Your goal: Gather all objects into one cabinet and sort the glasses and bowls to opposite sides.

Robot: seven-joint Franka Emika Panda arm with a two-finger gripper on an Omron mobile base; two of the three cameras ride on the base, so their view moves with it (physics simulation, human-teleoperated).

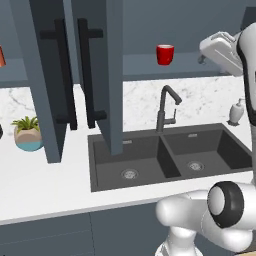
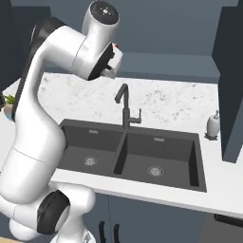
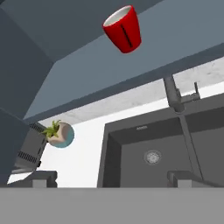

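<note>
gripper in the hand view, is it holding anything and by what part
Nothing is held. The gripper is open, its two dark fingertips wide apart with only the dark double sink between them. The glossy red cup stands apart on the cabinet shelf.

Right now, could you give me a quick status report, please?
Gripper open, empty, raised. Red cup upright on the open cabinet shelf. Cabinet doors open; nothing between gripper and cup.

A dark double sink (image 1: 150, 160) sits at centre frame in the white marbled tabletop (image 1: 45, 185), a dark faucet (image 1: 165, 107) behind it. A soap dispenser (image 1: 236, 112) stands at right, a potted plant (image 1: 27, 134) at left.
</note>
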